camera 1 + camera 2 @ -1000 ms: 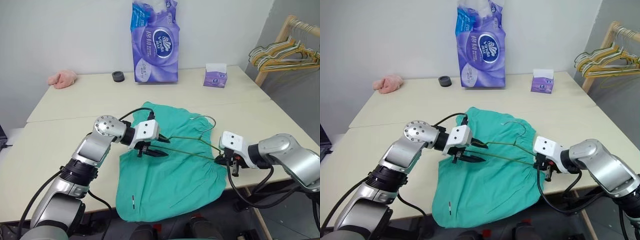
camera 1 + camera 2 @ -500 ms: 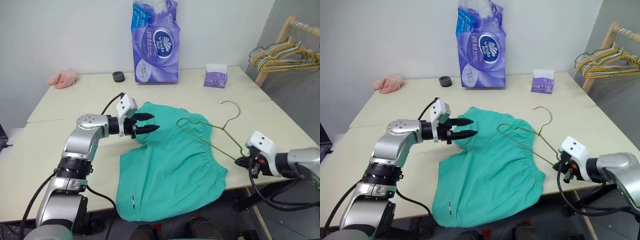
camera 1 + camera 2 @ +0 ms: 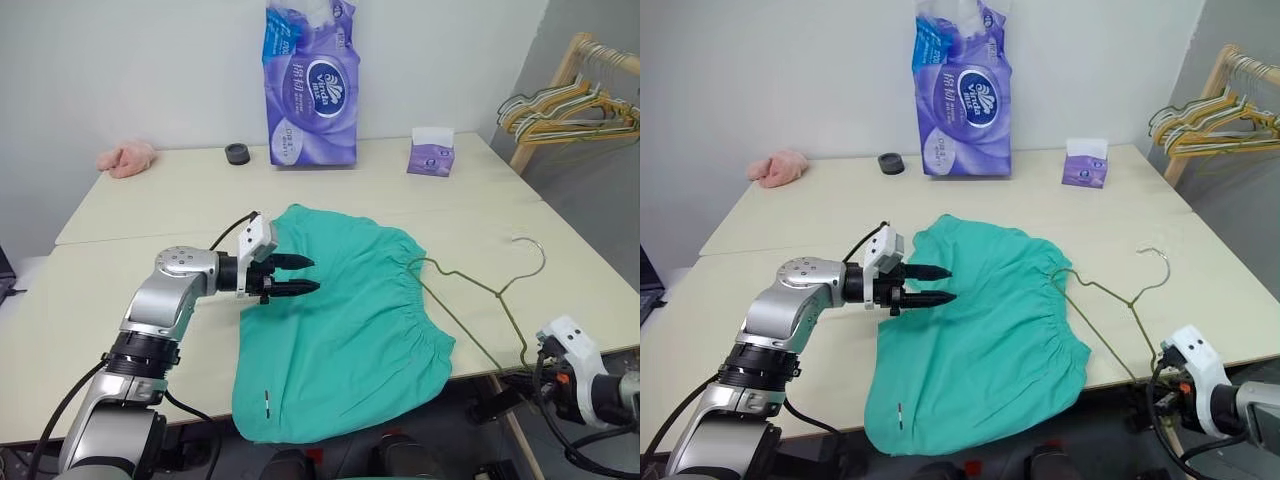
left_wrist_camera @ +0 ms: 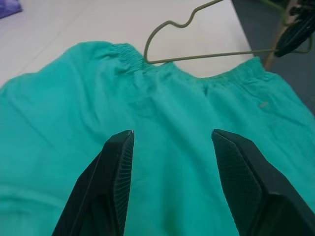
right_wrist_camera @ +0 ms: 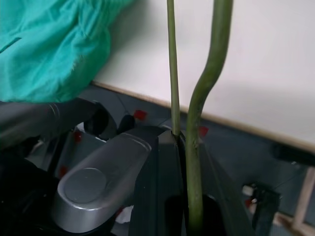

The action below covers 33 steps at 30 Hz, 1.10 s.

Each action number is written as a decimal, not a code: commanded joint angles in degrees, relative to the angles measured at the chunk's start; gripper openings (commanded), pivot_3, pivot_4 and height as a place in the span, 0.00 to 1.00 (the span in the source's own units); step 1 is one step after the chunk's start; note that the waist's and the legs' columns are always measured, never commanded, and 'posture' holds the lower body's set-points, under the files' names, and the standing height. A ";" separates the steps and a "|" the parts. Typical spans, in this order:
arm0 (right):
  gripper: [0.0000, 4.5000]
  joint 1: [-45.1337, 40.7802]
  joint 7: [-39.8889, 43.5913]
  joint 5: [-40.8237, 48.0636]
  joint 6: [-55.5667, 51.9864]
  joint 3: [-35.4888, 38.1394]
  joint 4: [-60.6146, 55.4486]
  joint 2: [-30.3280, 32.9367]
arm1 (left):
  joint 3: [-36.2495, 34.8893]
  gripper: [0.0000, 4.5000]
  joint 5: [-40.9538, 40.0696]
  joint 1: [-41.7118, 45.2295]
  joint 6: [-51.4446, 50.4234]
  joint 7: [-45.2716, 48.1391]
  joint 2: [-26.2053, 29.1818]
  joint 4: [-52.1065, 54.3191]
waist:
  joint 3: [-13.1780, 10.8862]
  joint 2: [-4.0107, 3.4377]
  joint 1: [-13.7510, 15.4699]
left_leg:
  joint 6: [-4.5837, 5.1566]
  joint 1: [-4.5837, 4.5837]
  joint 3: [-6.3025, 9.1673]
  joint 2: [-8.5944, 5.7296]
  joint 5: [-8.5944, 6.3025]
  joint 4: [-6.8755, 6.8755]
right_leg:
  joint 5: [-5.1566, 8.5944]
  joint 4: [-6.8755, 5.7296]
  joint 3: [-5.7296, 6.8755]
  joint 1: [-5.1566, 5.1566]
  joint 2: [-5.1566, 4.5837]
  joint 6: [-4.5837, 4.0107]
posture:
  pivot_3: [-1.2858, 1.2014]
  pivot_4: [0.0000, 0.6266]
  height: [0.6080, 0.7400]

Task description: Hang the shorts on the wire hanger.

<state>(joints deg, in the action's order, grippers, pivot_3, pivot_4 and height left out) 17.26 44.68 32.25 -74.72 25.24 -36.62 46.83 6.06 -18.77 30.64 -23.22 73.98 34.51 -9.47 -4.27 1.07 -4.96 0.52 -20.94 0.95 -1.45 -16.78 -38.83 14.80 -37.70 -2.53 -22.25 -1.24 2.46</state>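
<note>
Teal shorts (image 3: 340, 320) spread flat on the tabletop (image 3: 150, 195), hem with the white tag drooping over the near edge, gathered waistband facing the right side. Wire hanger (image 3: 480, 300) pinched at one corner in the clenched jaws of the right gripper (image 5: 183, 147) just off the tabletop's near-right edge, hook pointing away and the far shoulder tip just touching the waistband, so nothing threaded yet. Left gripper (image 3: 290, 276) hovering over the far-left part of the shorts with jaws spread and empty, fabric right below the fingertips (image 4: 118, 162). Best bet for this step, probably: pinch only the top layer of a leg or the waistband with the left, lift enough to make an opening, then feed the hanger's free end through low and level rather than stabbing at it, since thin wire snags gathered elastic easily. Worth keeping the right grip tight so the wire doesn't swivel. Container-wise, just the big purple tissue pack (image 3: 312, 85) and a small purple tissue box (image 3: 431, 152) with a sheet poking out, both at the back, well apart from the action.
</note>
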 commanded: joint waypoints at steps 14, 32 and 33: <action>0.00 -6.84 -4.58 3.43 -2.08 -1.54 2.82 -1.55 | -1.46 0.59 1.47 4.50 4.50 -3.77 0.41 -3.95 | -0.01 -0.01 -0.10 | 0.01 0.00 -0.03 0.01 0.00 0.01 | 0.01 0.02 -0.03 -0.01 0.04 0.01 | 0.45 0.08 1.00; 0.00 -12.77 -6.93 2.08 1.07 -12.66 5.77 3.40 | -2.03 0.59 3.56 6.21 8.10 -5.45 1.00 -7.44 | -0.01 0.01 0.04 | 0.01 -0.02 -0.01 0.01 -0.01 0.02 | 0.01 0.04 -0.02 -0.02 0.02 0.01 | 0.45 0.07 1.00; 0.00 -12.88 -6.89 1.36 2.05 -13.08 7.08 3.99 | -1.98 0.59 3.59 6.25 8.13 -5.46 0.94 -7.43 | -0.01 0.01 0.04 | 0.01 -0.02 -0.01 0.01 -0.01 0.02 | 0.01 0.04 -0.03 -0.02 0.02 0.01 | 0.45 0.07 1.00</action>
<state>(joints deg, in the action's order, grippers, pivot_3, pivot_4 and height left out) 5.36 38.24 35.25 -74.81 11.80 -30.78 49.29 5.18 -15.18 35.17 -15.88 69.10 35.13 -17.66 -4.28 1.08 -4.92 0.53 -20.97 0.93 -1.44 -16.79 -38.81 14.81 -37.66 -2.57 -22.26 -1.23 2.47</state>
